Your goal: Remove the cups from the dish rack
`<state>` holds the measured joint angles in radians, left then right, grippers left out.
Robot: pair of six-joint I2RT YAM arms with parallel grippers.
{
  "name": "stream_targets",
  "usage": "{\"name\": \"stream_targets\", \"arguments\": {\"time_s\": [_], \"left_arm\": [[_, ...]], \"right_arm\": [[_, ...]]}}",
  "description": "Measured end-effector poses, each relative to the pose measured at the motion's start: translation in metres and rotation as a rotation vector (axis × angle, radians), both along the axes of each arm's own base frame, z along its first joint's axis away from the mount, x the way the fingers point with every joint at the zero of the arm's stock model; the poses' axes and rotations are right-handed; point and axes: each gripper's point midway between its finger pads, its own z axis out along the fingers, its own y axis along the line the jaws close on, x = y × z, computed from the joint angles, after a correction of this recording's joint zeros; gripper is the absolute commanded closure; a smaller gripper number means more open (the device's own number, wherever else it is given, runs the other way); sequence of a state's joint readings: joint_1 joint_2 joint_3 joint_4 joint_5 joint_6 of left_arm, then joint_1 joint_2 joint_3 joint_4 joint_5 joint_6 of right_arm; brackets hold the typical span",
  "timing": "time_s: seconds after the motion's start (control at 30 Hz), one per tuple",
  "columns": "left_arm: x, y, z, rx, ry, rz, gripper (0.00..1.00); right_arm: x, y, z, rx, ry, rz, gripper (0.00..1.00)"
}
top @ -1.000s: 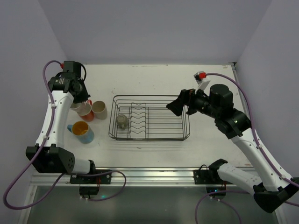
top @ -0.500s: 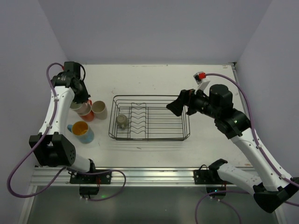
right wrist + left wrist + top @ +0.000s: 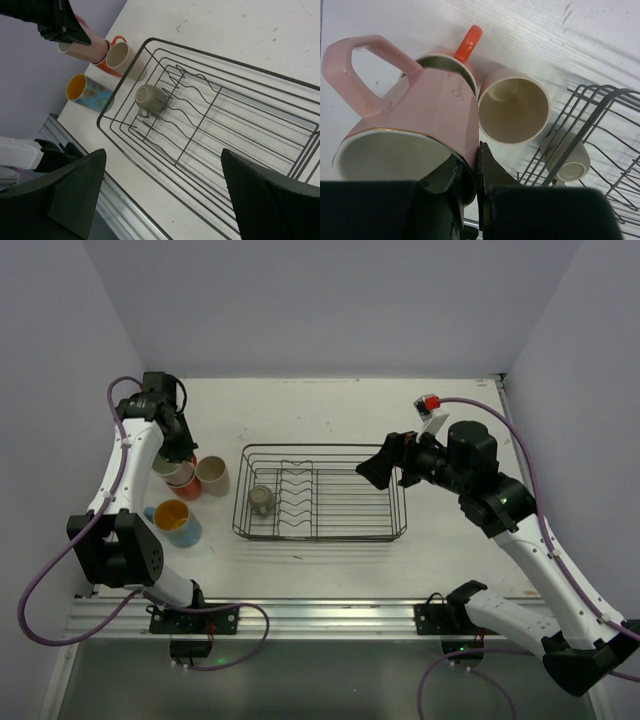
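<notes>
Mug [image 3: 440,110], glossy pink, faceted, rim clenched by L end effector [image 3: 470,172], R end effector [image 3: 164,165] released over wire rack [image 3: 210,110].

cup [image 3: 261,500] in rack [image 3: 350,505]; other cups [image 3: 212,475] leftward

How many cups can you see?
5: olive-grey cup in the dish rack; beige cup, orange cup, blue cup left of it; pink cup in the left gripper. None seem hidden.

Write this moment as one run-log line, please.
left gripper: shut on pink mug | right gripper: open, above dish rack | olive-grey mug: in rack
</notes>
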<state>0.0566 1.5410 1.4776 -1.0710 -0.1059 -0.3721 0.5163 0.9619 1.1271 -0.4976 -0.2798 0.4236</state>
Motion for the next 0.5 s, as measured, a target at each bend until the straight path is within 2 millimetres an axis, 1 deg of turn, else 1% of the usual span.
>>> {"name": "stream_targets", "arguments": {"time_s": [0.17,0.5], "left_arm": [[0.0020,-0.0006,0.0010,-0.004,0.006,-0.001,1.00],[0.0040,-0.0004,-0.0069,-0.009,0.038,0.001,1.00]], "right_arm": [[0.0000,0.0000,0.0000,0.000,0.000,0.000,0.01],[-0.0001,0.0000,0.0000,-0.001,-0.001,0.001,0.01]]}}
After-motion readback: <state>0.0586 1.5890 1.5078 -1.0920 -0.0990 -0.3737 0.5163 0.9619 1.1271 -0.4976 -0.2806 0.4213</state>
